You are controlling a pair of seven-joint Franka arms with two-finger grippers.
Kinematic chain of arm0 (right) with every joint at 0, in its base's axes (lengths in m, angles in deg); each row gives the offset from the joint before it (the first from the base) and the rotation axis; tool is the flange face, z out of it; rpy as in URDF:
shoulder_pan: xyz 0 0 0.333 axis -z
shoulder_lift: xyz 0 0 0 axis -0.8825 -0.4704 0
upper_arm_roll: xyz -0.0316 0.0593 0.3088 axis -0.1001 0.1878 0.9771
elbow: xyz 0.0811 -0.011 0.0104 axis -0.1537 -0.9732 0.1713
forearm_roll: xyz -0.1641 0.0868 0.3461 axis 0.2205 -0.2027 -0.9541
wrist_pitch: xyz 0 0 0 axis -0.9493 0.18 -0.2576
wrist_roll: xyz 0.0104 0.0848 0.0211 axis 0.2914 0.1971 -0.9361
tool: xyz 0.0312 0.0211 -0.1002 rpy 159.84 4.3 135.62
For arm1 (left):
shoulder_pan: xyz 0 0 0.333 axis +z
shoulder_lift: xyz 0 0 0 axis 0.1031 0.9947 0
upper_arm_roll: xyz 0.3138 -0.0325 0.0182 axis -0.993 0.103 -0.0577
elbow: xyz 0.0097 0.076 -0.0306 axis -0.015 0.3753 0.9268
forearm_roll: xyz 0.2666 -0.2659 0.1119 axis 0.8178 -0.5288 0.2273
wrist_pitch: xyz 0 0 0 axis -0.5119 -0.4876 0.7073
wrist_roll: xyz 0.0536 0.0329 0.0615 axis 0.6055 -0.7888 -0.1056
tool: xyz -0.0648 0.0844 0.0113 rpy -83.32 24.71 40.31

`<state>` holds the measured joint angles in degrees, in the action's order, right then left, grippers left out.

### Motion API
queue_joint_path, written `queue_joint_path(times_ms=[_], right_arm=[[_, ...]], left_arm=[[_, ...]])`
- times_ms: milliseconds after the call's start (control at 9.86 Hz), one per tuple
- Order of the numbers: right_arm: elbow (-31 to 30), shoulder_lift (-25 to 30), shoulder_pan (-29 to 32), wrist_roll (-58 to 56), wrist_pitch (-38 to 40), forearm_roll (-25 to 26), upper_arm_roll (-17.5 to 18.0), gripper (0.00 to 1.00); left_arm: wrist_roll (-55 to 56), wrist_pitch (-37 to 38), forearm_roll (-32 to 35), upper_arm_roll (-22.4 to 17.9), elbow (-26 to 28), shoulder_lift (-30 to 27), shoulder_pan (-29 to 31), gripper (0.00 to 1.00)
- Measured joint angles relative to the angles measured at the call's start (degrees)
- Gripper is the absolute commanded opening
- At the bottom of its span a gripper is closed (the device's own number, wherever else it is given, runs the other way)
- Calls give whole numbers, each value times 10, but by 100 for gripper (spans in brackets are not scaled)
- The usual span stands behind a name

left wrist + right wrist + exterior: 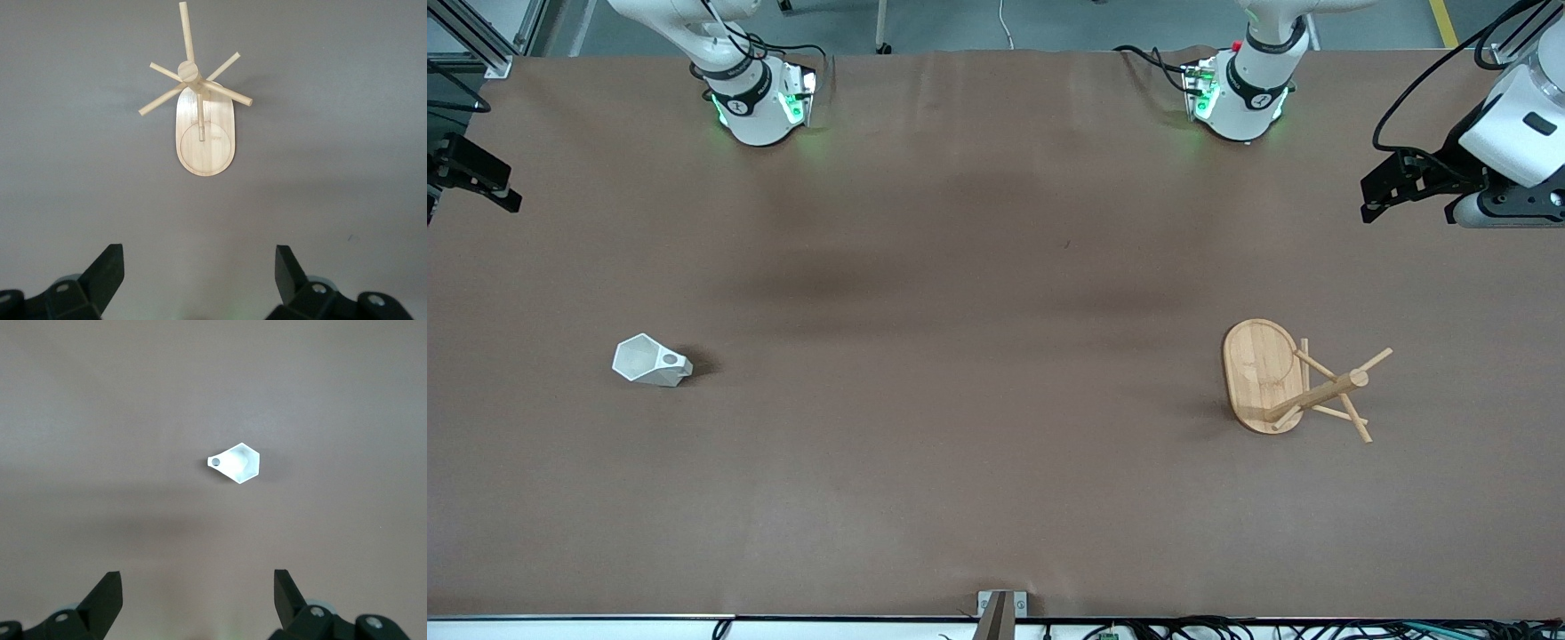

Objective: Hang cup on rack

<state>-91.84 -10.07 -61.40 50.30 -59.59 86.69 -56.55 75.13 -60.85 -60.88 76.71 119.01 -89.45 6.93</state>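
1. The right gripper (480, 178) hangs high over the worktop (978, 267) at the right arm's end, near the edge where the bases stand. Its fingers (107, 593) are spread wide and hold nothing.

2. The cup (649, 362) lies on its side toward the right arm's end of the worktop, about midway between the bases' edge and the front camera's edge. Its long axis runs roughly along the worktop's length: the wide polygonal mouth faces the right arm's end edge, and the narrow base and holed tab point toward the middle of the worktop. The tab's hole (215, 462) faces up in the right wrist view.

3. The step in hand looks like the right arm's reach for the cup. To do it well, I would come straight down with the fingers across the cup's narrow waist, square to its long axis, leaving the tab and its hole free for a peg.

4. The rack (1285, 380) stands upright toward the left arm's end, well apart from the cup. Its oval base has its long axis running between the bases' edge and the front camera's edge, and its pegs (223, 91) fan outward and upward from the post.

5. The left gripper (1405, 182) waits over the worktop's left-arm end, fingers (107, 273) spread and empty.
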Motion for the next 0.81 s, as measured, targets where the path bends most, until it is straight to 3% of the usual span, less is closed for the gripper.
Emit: queue_joint_path(times_ms=[812], right_arm=[[-1, -2, 0, 0, -6, 0, 0, 99]], left_arm=[[0, 0, 0, -1, 0, 0, 1, 100]])
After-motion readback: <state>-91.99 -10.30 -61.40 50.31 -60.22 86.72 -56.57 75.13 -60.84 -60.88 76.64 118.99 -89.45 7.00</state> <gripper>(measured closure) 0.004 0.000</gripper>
